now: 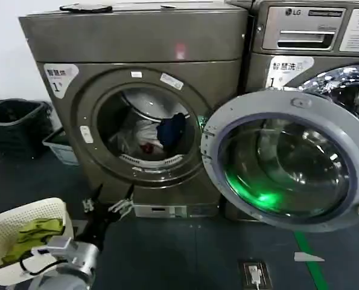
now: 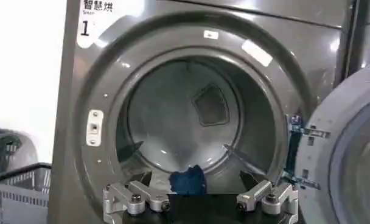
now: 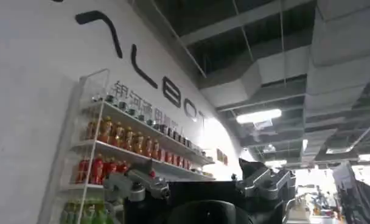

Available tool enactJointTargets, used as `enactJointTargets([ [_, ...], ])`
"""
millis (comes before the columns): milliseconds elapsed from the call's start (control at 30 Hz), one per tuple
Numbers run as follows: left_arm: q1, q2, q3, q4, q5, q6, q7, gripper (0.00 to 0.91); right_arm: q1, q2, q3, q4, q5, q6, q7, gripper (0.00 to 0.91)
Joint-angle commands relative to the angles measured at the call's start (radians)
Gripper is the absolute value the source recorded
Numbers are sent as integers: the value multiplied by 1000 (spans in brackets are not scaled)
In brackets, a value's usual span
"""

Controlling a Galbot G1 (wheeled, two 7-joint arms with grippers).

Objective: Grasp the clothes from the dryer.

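Head view: left gripper [image 1: 110, 202] low before the dryer [image 1: 137, 109], fingers spread apart, nothing between them, well short of the porthole. Ahead of it and higher, inside the drum, the clothes [image 1: 152, 136]: pale fabric heaped on the drum floor, a dark navy piece draped on the side nearer the open door [image 1: 288, 160], a small red piece tucked low in the heap. From the left wrist, same navy piece [image 2: 187, 180] dead ahead between the open fingers [image 2: 131, 198], just past the porthole lip. Right gripper [image 3: 200, 192] parked, pointed up toward a wall shelf and ceiling, fingers apart, empty.

Reach judged barely begun. Best done by rising to clear the lip, then going straight in through the porthole centre, well off the door on the far side. Worth closing on the navy piece's bunched top rather than a loose edge; soft cloth likely to slip or drag the heap.
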Motion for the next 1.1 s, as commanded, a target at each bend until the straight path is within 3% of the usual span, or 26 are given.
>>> enactJointTargets([
  [33,3,0,1,-4,2,-1,0,907,-1,-2,1,-1,1,1,-1,907],
  [1100,4,-2,-16,-7,-2,-2,2,907,9,0,-3,-2,0,4,-4,907],
])
